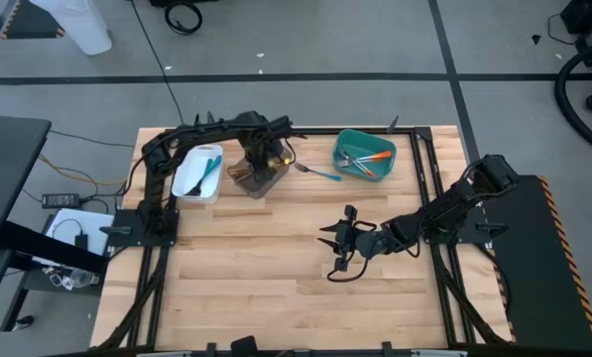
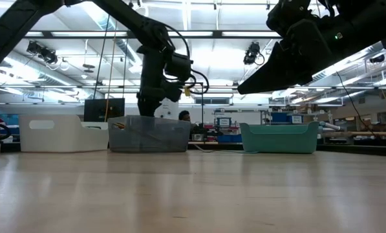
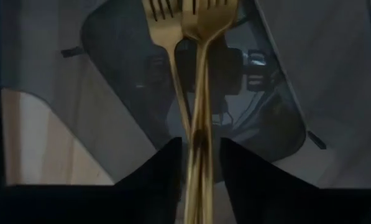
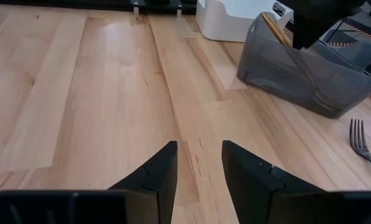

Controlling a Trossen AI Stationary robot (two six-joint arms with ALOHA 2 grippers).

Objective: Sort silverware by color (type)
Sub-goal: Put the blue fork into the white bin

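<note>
My left gripper [image 1: 261, 159] points down over the grey bin [image 1: 263, 184], open. Three gold-coloured forks [image 3: 194, 93] run lengthwise between its fingers, tines away from the wrist, over the bin's inside [image 3: 123, 74]. Tan utensils [image 1: 241, 174] lie in that bin. The white bin [image 1: 198, 175] holds a blue-handled piece; the teal bin [image 1: 365, 155] holds orange and blue ones. A blue-handled fork [image 1: 315, 172] lies flat on the table between the grey and teal bins. My right gripper [image 1: 332, 243] hovers open at mid-table, nothing between its fingers [image 4: 166, 168]. My left gripper has its open fingers [image 3: 166, 168] on either side of the three forks' handles [image 3: 196, 155], coming from above. Whether either finger touches them I cannot tell; the handles' near ends run out of my left wrist view.
The three bins stand in a row along the table's far side: white [image 2: 62, 133], grey [image 2: 149, 134], teal [image 2: 280, 138]. The loose fork [image 4: 359, 140] lies beside the grey bin [image 4: 309, 74]. Bare wood spreads across the table's near half [image 1: 276, 288].
</note>
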